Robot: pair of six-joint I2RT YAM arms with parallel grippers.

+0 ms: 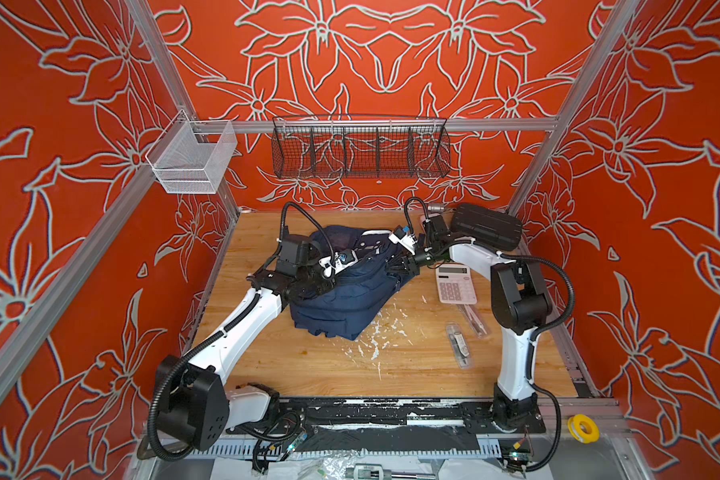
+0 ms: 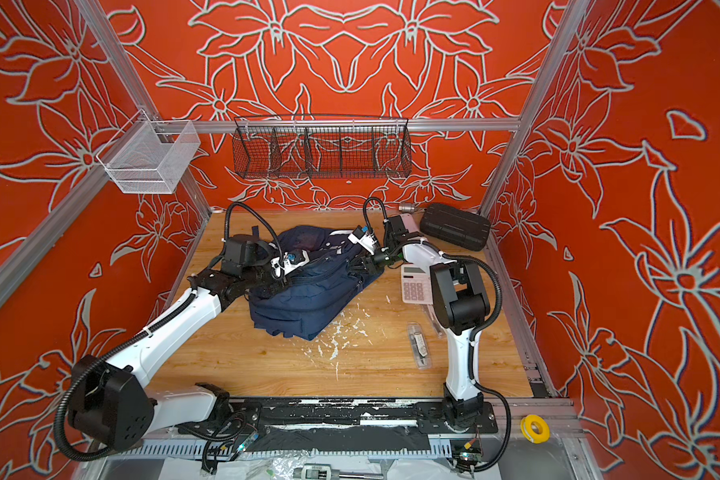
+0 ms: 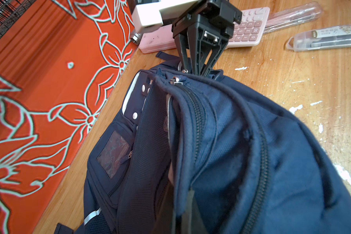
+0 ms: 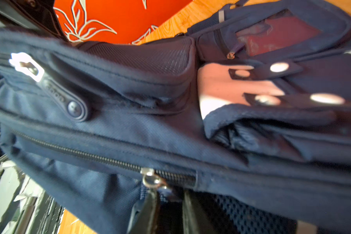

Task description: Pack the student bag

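Note:
The student bag [image 1: 350, 299] [image 2: 308, 299], a navy fabric backpack, lies on its side in the middle of the wooden table. My left gripper [image 1: 330, 272] [image 3: 182, 214] is shut on a fabric edge at the bag's left end, beside a closed zip [image 3: 199, 113]. My right gripper [image 1: 391, 268] [image 3: 198, 69] [image 4: 170, 202] sits at the opposite end. Its jaws stand close together, a narrow dark gap between them, right under a silver zipper pull [image 4: 152, 180]. Whether they pinch the pull does not show. The bag [image 4: 130, 131] fills the right wrist view.
A pink calculator [image 1: 456, 282] lies just right of the bag, with two clear pen cases [image 1: 460, 345] nearer the front. A black ribbed case [image 1: 487, 226] sits at the back right corner. A black wire basket [image 1: 360, 151] and a white mesh basket [image 1: 192, 162] hang above.

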